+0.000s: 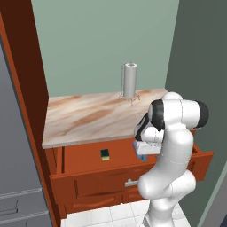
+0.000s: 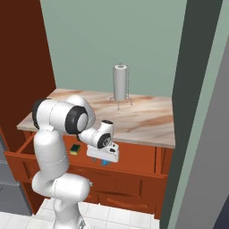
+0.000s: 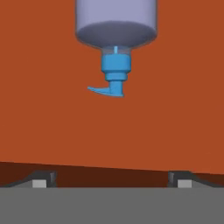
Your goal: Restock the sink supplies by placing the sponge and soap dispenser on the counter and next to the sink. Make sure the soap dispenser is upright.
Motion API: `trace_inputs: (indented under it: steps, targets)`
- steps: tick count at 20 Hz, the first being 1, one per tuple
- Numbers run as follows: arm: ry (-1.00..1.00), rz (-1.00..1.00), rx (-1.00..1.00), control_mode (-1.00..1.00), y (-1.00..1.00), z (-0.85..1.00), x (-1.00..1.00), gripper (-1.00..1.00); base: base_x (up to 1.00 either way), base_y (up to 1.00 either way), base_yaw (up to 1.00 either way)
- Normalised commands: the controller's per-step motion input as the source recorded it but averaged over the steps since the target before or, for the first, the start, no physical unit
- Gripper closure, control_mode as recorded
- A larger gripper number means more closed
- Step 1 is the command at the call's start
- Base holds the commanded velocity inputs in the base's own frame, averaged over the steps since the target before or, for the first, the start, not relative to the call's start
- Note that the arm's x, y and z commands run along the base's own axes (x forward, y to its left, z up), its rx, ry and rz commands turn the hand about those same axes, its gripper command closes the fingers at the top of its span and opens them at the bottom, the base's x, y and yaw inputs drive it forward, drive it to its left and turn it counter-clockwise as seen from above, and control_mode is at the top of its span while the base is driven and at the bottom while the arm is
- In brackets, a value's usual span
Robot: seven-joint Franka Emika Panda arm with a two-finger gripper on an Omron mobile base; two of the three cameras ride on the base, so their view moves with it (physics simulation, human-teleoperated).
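Hovering over the open drawer (image 1: 84,157), the gripper (image 3: 112,177) is standing fully spread and gripping nothing; its fingertips (image 3: 41,179) are sitting far apart, touching nothing. Lying on its side on the drawer floor ahead of the hand is the soap dispenser (image 3: 114,30), centred between the fingers, with its blue pump pointing back toward the hand. Off to the hand's side in the same drawer, the sponge (image 1: 105,154) is resting. Above the drawer is the counter (image 1: 84,117), carrying a grey cylinder on a wire stand (image 1: 129,82).

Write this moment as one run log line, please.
gripper: open, above drawer | soap dispenser: lying in drawer, not held | sponge: in drawer | counter: neither item placed
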Motion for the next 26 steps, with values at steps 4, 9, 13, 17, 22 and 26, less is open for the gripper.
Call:
trace_inputs:
  steps: [4,9,13,17,22,26]
  targets:
    - [0.01,0.0,0.02,-1.0,0.0,0.0,-0.32,-1.0,0.0,0.0,0.0]
    - [0.05,0.0,0.0,-1.0,0.0,-0.07,-0.6,-1.0,0.0,0.0,0.0]
    - [0.1,0.0,0.0,-1.0,0.0,-0.08,-0.73,-1.0,0.0,0.0,0.0]
    - [0.12,0.0,0.0,-1.0,0.0,0.0,-0.78,-1.0,0.0,0.0,0.0]
    - [0.09,0.0,0.0,-1.0,0.0,0.08,-0.92,-1.0,0.0,0.0,0.0]
    - [0.05,0.0,0.0,-1.0,0.0,0.15,-0.92,-1.0,0.0,0.0,0.0]
